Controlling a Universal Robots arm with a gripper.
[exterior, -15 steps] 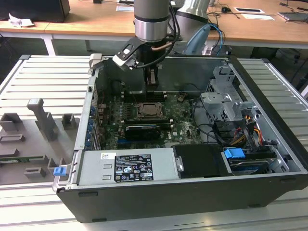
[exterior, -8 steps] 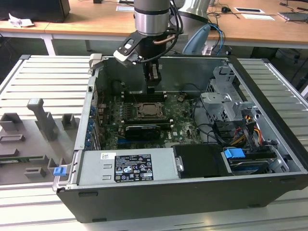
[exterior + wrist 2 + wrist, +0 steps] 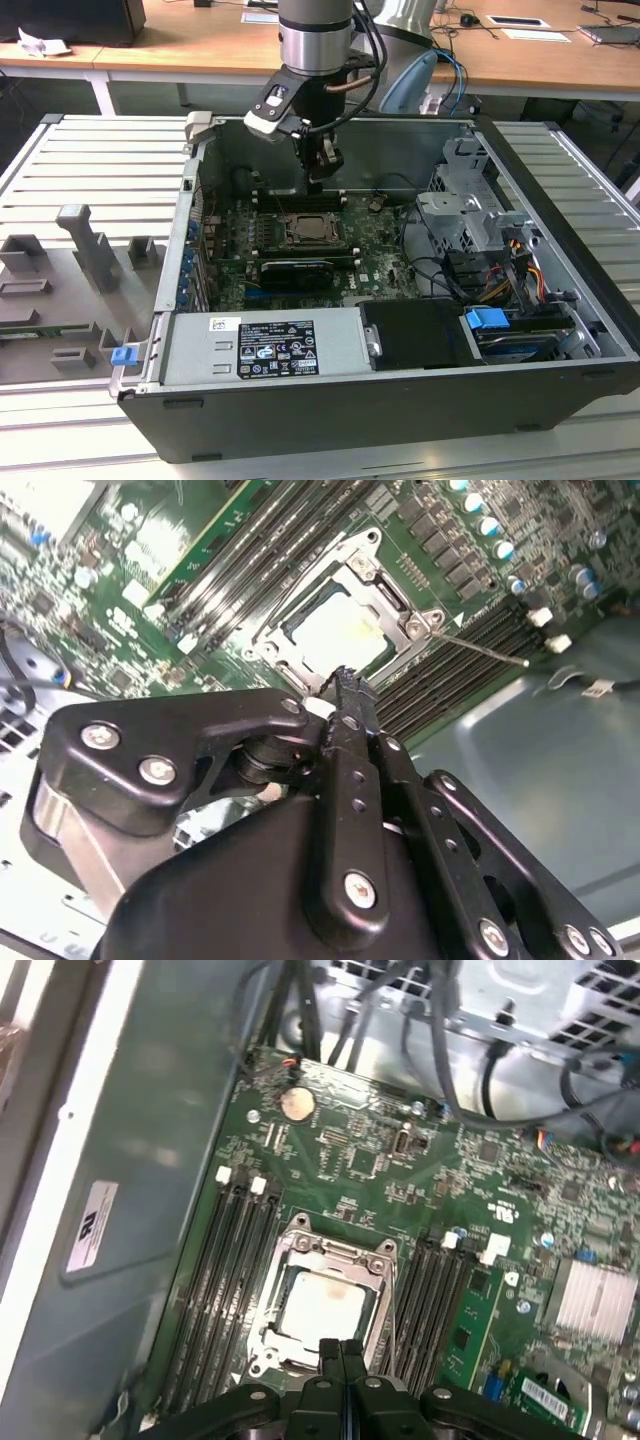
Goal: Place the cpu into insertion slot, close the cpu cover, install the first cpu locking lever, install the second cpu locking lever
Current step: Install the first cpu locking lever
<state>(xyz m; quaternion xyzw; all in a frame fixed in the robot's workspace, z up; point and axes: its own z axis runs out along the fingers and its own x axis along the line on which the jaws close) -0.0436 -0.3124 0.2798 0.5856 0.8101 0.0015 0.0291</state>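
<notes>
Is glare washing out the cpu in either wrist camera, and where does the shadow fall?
Second wrist view: the cpu reads nearly white, washed out. First wrist view: bright but still beige. Exterior view: no glare; the board lies dim beneath the gripper.

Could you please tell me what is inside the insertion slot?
The cpu lies in the insertion slot, its pale face showing through the window of the cpu cover; the contacts beneath are covered.

cpu [image 3: 322, 1310] in insertion slot [image 3: 340, 1251]
</notes>
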